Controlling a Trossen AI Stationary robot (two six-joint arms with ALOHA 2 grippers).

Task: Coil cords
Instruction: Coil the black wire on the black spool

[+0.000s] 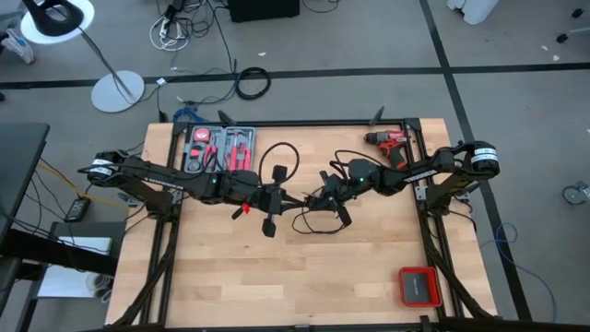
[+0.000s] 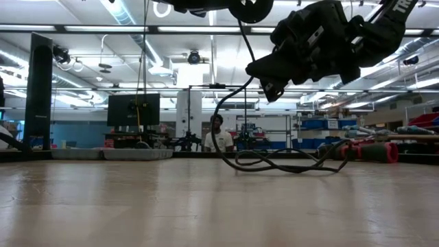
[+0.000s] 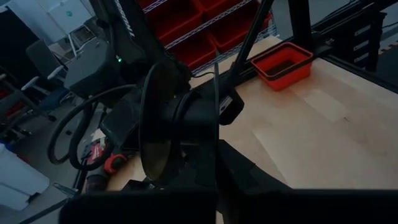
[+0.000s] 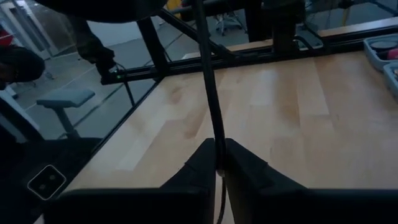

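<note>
Cords, here one thin black cable (image 1: 281,166), lie near the middle of the high view: one loop rests on the wood below the two grippers. The right gripper (image 4: 217,163) has its fingers pinched on the cable, which rises straight up from between them. The left gripper (image 1: 269,199) is closed; it appears to hold the cable too, but I cannot confirm that.

Coiling looks to be in its early part, with a strand lifted between the arms and most of the length loose on the table (image 1: 369,277). The next move likely calls for laying the lifted strand round onto the resting loop without dragging it.

A tool tray (image 1: 221,148) at upper left holds red and black tools; the red bin (image 1: 419,286) at lower right looks empty.
</note>
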